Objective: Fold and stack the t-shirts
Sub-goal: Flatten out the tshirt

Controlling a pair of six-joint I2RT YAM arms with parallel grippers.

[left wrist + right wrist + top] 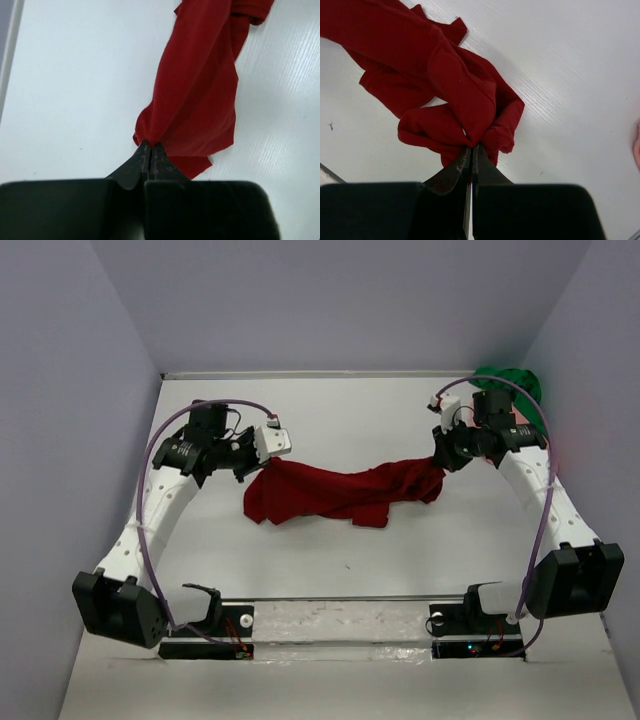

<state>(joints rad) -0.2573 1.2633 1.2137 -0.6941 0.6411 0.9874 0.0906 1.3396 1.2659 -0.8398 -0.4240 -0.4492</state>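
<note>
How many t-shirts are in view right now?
3: dark red shirt held between left gripper and right gripper; green shirt far right corner; pink shirt, mostly hidden, near it.

My left arm (pixel 158 508) and right arm (pixel 535 488) are white with black joints. Purple cables (pixel 150 455) loop alongside. My fingers (pixel 131 167) are black.

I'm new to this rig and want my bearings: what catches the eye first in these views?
A dark red t-shirt lies drawn out in a bunched band across the middle of the white table. The left gripper is shut on its left end and the right gripper is shut on its right end. A bright green t-shirt sits crumpled in the far right corner, beyond the right gripper.
</note>
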